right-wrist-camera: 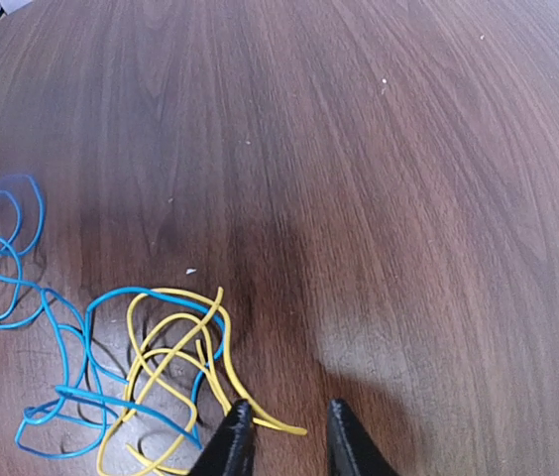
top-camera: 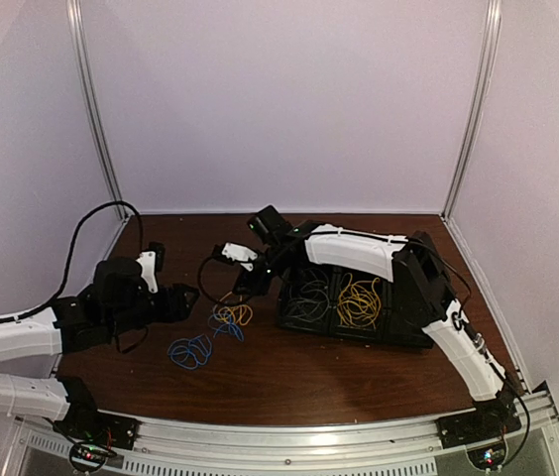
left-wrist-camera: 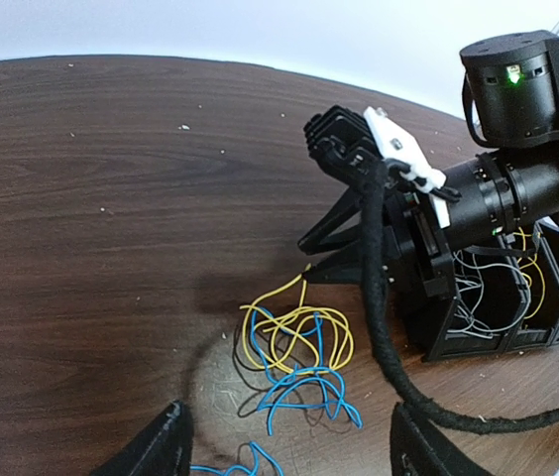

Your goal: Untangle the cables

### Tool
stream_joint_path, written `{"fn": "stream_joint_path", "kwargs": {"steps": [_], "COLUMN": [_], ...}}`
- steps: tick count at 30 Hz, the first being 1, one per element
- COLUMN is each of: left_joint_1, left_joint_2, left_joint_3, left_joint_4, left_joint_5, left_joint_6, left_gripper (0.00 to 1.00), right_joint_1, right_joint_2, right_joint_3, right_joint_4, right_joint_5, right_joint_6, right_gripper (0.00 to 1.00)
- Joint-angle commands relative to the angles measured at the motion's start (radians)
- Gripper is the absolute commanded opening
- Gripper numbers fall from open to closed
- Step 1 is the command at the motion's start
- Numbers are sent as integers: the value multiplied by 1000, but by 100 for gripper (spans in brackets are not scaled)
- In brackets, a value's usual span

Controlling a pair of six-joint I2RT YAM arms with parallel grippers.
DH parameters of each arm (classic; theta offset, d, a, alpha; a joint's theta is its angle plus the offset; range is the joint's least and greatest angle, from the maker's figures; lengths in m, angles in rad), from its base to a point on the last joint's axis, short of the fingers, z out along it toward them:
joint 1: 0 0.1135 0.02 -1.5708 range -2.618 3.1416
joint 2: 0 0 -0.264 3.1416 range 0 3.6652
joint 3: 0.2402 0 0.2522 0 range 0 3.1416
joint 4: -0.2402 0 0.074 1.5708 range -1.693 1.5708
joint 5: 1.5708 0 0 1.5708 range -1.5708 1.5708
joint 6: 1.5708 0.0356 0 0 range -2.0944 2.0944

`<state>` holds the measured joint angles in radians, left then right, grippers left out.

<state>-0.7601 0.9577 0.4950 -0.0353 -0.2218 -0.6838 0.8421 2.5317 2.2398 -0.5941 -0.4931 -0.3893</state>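
Your right end effector [right-wrist-camera: 287, 409] is hanging low over the desk [right-wrist-camera: 359, 149], just beside a small tangle of cables. Its two fingers [right-wrist-camera: 232, 441] are standing a little apart with a narrow gap between them. One end of the yellow cable [right-wrist-camera: 161, 367] is lying on the desk across that gap, close against the left finger. The gap is wider than the strand, so nothing is being pinched.

The yellow cable is looping through a blue cable [right-wrist-camera: 71, 327], and the two are crossing each other several times in one flat knot on the wood. To the left of that knot in the right wrist view, a second blue bundle [right-wrist-camera: 2, 248] is lying in loose rings. A blue strand appears to be running from it into the knot.

Your left end effector [left-wrist-camera: 289, 412] is sitting on the near-left side of the tangle with its fingers [left-wrist-camera: 161, 446] spread wide and holding nothing. It is pointing toward the yellow and blue loops, and part of the blue bundle is showing between its fingers at the bottom edge of its view.

From above, your right arm is stretching over a black bin [top-camera: 359, 332] standing on the right half of the desk. Grey cables [top-camera: 309, 296] are filling its left compartment and a yellow bundle [top-camera: 361, 300] is filling its middle one, both well apart from the tangle.
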Motion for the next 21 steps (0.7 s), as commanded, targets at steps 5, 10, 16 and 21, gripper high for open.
{"fn": "stream_joint_path", "kwargs": {"steps": [5,10,16,21], "left_joint_1": [3,3,4,3], "left_joint_2": [-46,-49,-32,9], "left_joint_3": [0,1,-5,-15], "left_joint_4": [-29,-28,-14,85], "left_joint_5": [-28,-30,-35,-5], "left_joint_6": [-3,-5,6,50], "left_gripper": [70,70,70,71], "right_joint_1": [10,11,11,30], "right_joint_2": [38,32,-61,-203], "right_joint_3": [25,23,12,-34], "right_joint_4": [9,-7,-42,-90], "right_joint_5": [-16,-29,-45,-47], "right_joint_6": [1,0,7,33], "right_gripper": [23,9,0,0]}}
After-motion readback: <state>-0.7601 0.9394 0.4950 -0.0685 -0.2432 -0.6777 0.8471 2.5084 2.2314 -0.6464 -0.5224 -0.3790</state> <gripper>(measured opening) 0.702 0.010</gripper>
